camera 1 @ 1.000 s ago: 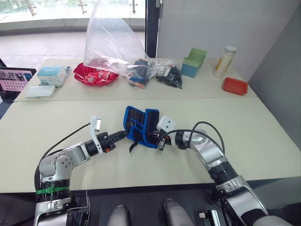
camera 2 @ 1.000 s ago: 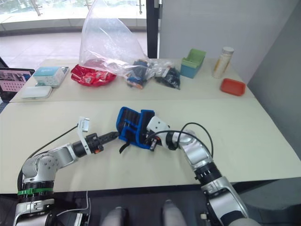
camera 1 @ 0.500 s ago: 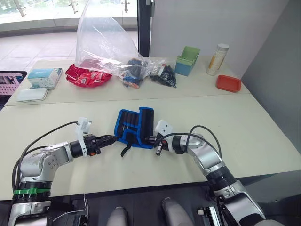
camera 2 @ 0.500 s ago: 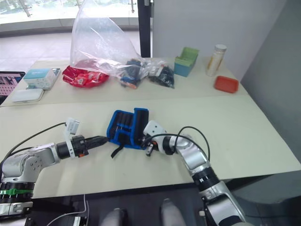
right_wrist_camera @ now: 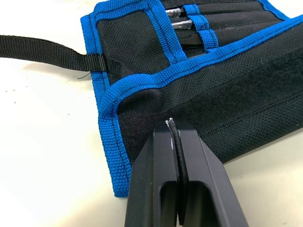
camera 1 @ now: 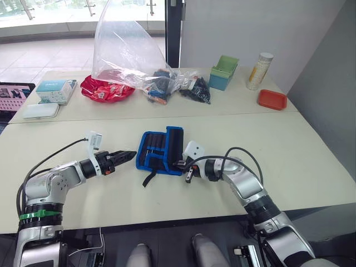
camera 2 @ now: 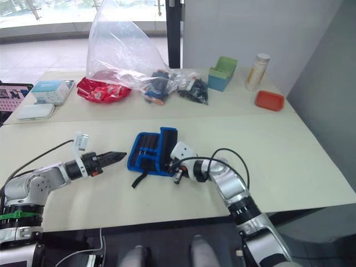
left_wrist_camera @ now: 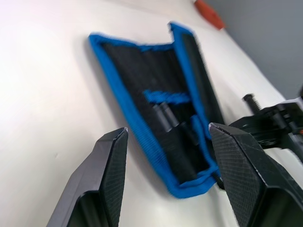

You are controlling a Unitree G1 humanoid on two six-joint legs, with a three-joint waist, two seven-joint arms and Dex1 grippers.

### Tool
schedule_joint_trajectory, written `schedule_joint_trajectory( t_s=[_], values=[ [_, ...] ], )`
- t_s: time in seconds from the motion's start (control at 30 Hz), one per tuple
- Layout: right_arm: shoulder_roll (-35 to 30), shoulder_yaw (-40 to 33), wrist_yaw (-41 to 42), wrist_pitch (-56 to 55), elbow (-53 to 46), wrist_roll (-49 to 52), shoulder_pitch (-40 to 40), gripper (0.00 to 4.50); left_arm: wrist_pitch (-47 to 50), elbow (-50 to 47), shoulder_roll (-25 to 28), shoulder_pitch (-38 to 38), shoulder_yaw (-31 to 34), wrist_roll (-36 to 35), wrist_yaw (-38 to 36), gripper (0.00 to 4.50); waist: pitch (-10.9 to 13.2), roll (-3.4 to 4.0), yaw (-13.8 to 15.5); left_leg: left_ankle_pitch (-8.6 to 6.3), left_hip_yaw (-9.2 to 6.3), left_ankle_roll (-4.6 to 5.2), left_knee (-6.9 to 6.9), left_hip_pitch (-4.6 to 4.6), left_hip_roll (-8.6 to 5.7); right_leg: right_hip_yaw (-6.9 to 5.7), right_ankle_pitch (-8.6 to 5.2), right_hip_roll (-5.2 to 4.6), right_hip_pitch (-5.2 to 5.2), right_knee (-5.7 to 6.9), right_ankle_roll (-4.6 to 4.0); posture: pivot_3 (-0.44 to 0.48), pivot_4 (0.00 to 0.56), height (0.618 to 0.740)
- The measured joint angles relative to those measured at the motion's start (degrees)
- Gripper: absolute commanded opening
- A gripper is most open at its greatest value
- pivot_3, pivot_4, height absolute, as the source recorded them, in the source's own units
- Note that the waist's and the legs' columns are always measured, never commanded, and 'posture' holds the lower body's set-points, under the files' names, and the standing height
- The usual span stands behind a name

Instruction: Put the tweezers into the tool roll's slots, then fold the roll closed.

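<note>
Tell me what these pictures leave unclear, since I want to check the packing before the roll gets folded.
- Tweezers: right wrist view shows the ends only; the tool roll slots hide the count.
- Right gripper: fingers pressed together; whether they pinch fabric is unclear.
- Contents of the clear bag: blurred by plastic.

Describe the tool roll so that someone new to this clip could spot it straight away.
On the near cream table, look midway between the robot's two grippers. The tool roll lies there, part folded: black fabric edged in bright blue, with a black strap trailing toward the robot. Nothing else nearby has that blue border.
</note>
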Motion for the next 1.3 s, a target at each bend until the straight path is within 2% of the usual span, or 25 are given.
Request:
schedule_joint_trajectory(
  t_s=[0.3, 0.73, 0.87, 1.03, 1.3],
  values=[
    [-0.1, 0.0, -0.2, 0.2, -0.4, 0.0, 0.2, 0.00, 3.7, -2.6, -3.0, -0.5, -2.0, -0.3, -0.1, 2.90, 0.0, 0.00, 0.1, 0.00, 0.00, 0.00, 0.00, 0.01, 0.00, 0.00, 0.00, 0.00, 0.02, 0.00, 0.00, 0.000, 0.150, 0.733],
    [-0.1, 0.0, -0.1, 0.2, -0.4, 0.0, 0.2, 0.00, 3.9, -1.6, -3.4, -1.1, -0.9, -0.3, -0.6, 2.90, 0.0, 0.00, 0.1, 0.00, 0.00, 0.00, 0.00, 0.00, 0.00, 0.00, 0.00, 0.00, 0.01, -0.01, 0.00, 0.000, 0.150, 0.733],
    [-0.1, 0.0, -0.2, 0.2, -0.4, 0.0, 0.2, 0.00, 3.9, -1.3, -4.5, -1.5, 0.3, -0.4, 0.0, 1.75, 0.0, 0.00, 0.1, 0.00, 0.00, 0.00, 0.00, 0.00, 0.00, 0.00, 0.00, 0.00, 0.01, -0.01, 0.00, 0.000, 0.150, 0.733],
    [0.1, 0.0, -0.2, 0.2, -0.2, 0.0, 0.0, 0.00, 4.0, -2.4, -5.4, -0.8, 0.5, -2.1, -0.9, 0.05, 0.0, 0.00, 0.0, 0.00, 0.00, 0.00, -0.01, 0.01, 0.00, 0.00, 0.00, 0.00, 0.00, 0.00, 0.00, 0.000, 0.150, 0.733],
    [0.3, 0.0, -0.2, 0.2, 0.1, 0.0, -0.1, 0.00, 1.0, -6.2, -6.7, -0.6, 1.3, -3.8, -2.9, 0.02, 0.0, -0.01, -0.1, 0.00, 0.00, 0.00, 0.00, 0.01, 0.00, 0.00, 0.00, 0.00, -0.02, -0.01, 0.00, 0.000, 0.150, 0.733]
  ],
)
